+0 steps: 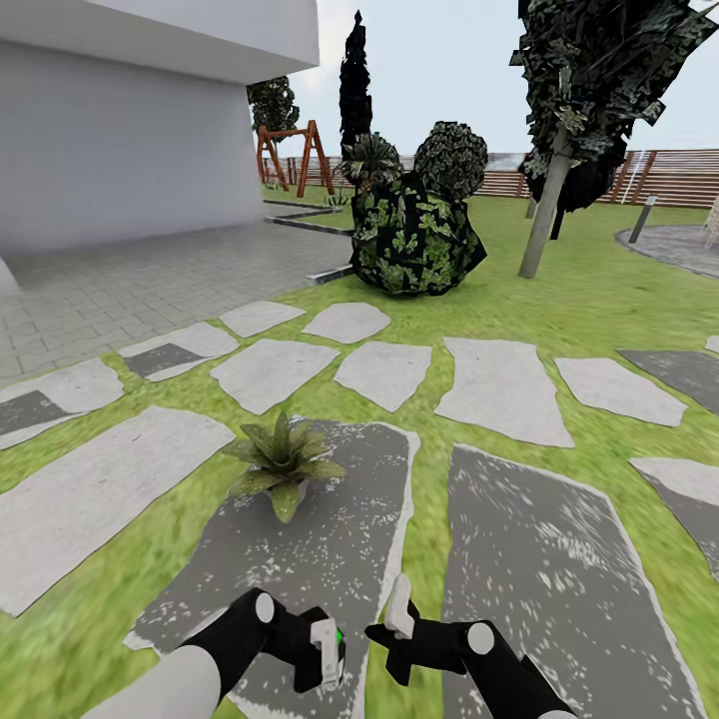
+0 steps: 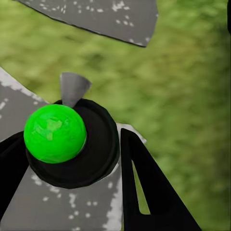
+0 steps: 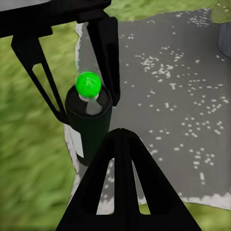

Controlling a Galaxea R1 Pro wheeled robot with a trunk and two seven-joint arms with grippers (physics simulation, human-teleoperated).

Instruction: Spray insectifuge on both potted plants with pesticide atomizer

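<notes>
One potted plant (image 1: 283, 461), a low green rosette, stands on a dark grey slab (image 1: 330, 559) just ahead of my arms; its pot edge (image 3: 225, 37) shows in the right wrist view. The second potted plant is out of view. The pesticide atomizer (image 1: 336, 644) is a small dark bottle (image 3: 89, 122) with a bright green ball on top (image 2: 54, 133). My left gripper (image 1: 322, 654) is shut on it, one finger on each side (image 3: 108, 53). My right gripper (image 1: 394, 624) hovers close beside it, its fingers (image 3: 120, 163) pressed together and holding nothing.
Grey stepping slabs (image 1: 499, 384) cross the lawn ahead. A dark leafy bush (image 1: 414, 235) and a tree trunk (image 1: 544, 220) stand beyond them. A white building (image 1: 120, 130) with paving is at left, with a swing frame (image 1: 290, 155) behind. The wooden fence (image 1: 679, 175), a bollard lamp (image 1: 647, 215) and the patio (image 1: 684, 245) lie at right.
</notes>
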